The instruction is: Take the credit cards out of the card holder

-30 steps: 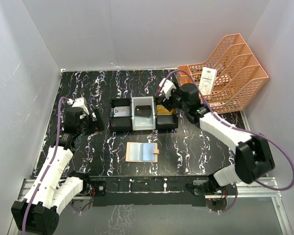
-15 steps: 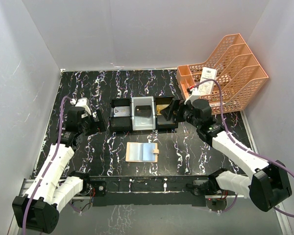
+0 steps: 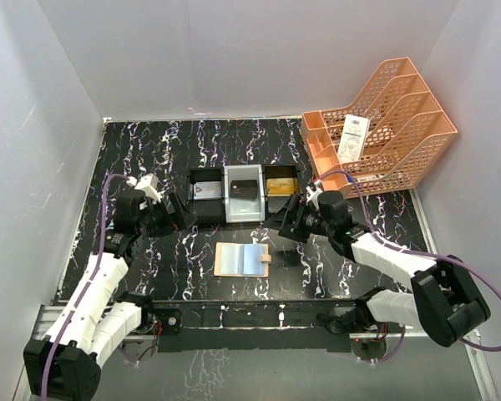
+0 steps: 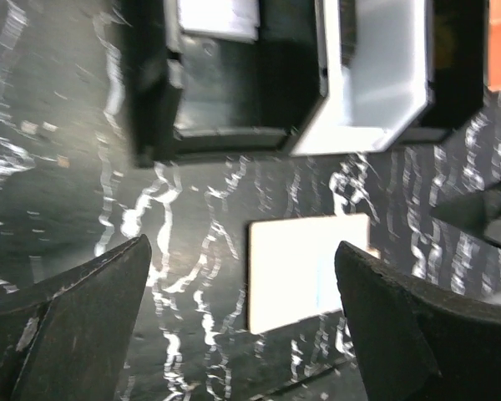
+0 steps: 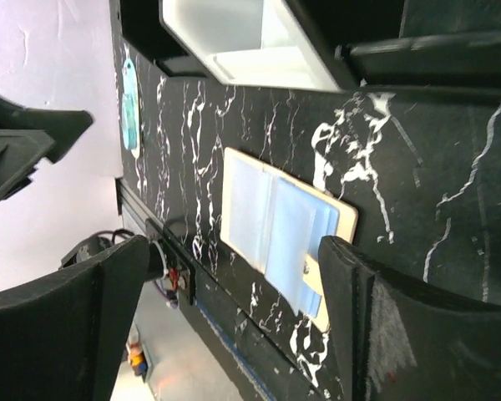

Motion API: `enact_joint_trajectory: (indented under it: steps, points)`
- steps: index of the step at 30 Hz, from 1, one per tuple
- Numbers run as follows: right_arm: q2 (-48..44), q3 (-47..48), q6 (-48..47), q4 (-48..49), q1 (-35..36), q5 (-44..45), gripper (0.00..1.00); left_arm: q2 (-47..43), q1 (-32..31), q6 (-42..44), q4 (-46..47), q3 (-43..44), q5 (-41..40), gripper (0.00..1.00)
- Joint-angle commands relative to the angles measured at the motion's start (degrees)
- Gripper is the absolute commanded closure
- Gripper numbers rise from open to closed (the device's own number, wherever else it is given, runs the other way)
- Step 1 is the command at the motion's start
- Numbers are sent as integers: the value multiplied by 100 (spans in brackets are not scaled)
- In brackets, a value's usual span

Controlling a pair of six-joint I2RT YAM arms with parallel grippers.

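Tan leather-like folding card holder (image 3: 242, 260) lies open flat nearest the arm bases, its pale blue slots facing up and seemingly empty. Just beyond, the left gripper (image 3: 177, 220) and right gripper (image 3: 289, 225) flank it, fingers of both spread apart, holding nothing. Behind them the black-and-grey 3-compartment tray (image 3: 207, 210) holds 1 thin plastic credit card per bin — silvery (image 3: 205, 190), black (image 3: 245, 187), gold (image 3: 279, 186) — sorted, so the removal looks finished.

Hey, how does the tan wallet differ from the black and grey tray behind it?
The wallet is tan with pale blue slots; the tray is black with a grey middle section. The wallet lies open and flat; the tray has raised walls. The wallet is smaller; the tray is wider and holds cards, one in each section. Both rest on the marbled table.
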Motion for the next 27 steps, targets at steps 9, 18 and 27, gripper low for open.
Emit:
enact_joint_trajectory:
  steps: [9,18,27]
  points:
    - [220,446,365,-738,1405,973,43,871,-1322,-1516,1249,-810,1666,16]
    - [679,406,744,-858,1962,1630,45,1886,-2330,-1774,1517,-858,676,23]
    - [1139,362,707,-747,1975,1561,52,2357,-2620,-1836,1615,-879,404,42]
